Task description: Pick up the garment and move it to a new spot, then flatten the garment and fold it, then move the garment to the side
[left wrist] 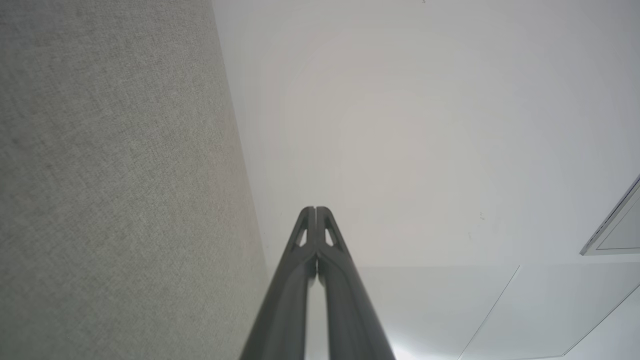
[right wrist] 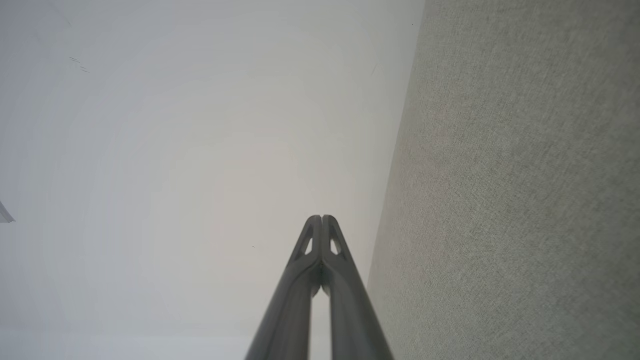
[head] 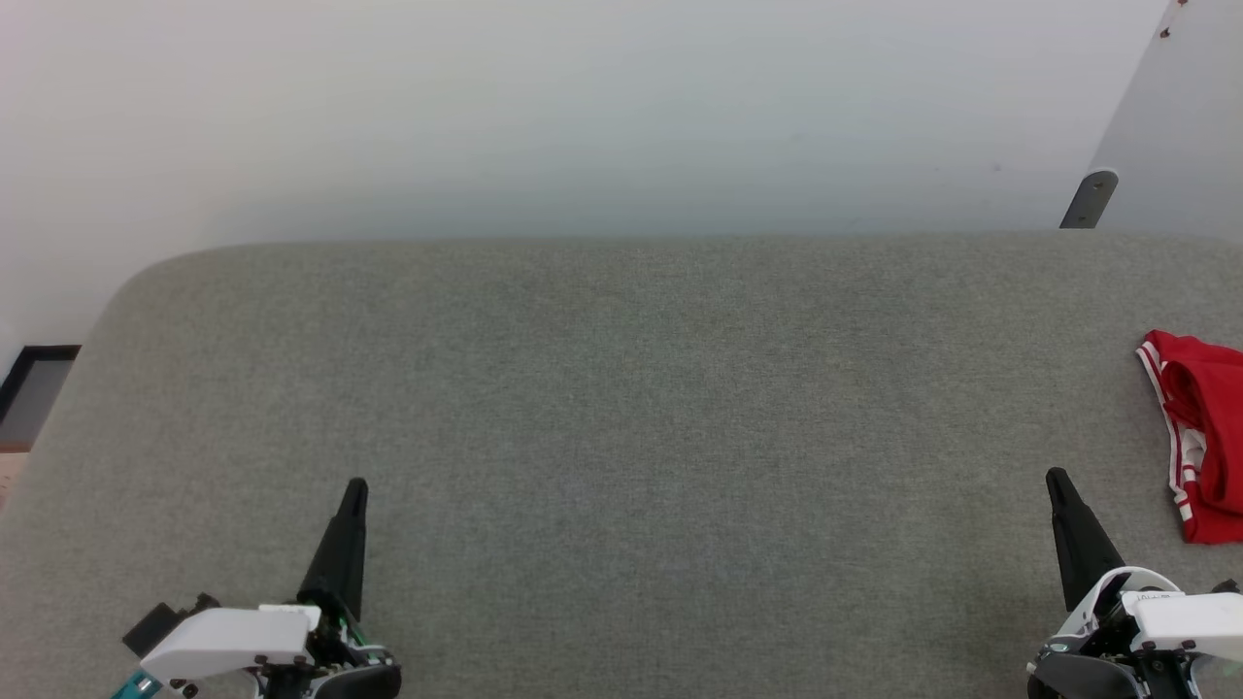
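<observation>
One red cloth [head: 1204, 437] with white stripes is lying far right on the grey surface [head: 621, 388], long axis running near-to-far; I cannot tell whether it is the garment. Left gripper [head: 355, 488] and right gripper [head: 1057, 478] are sitting near, both pinched together.

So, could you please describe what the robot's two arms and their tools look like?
The left tool and right tool each have two long, dark, tapering fingers with slim cut-outs near the tips. Behind them sit black bases under white covers, with flecks of green; a teal piece shows beside the left one.
</observation>
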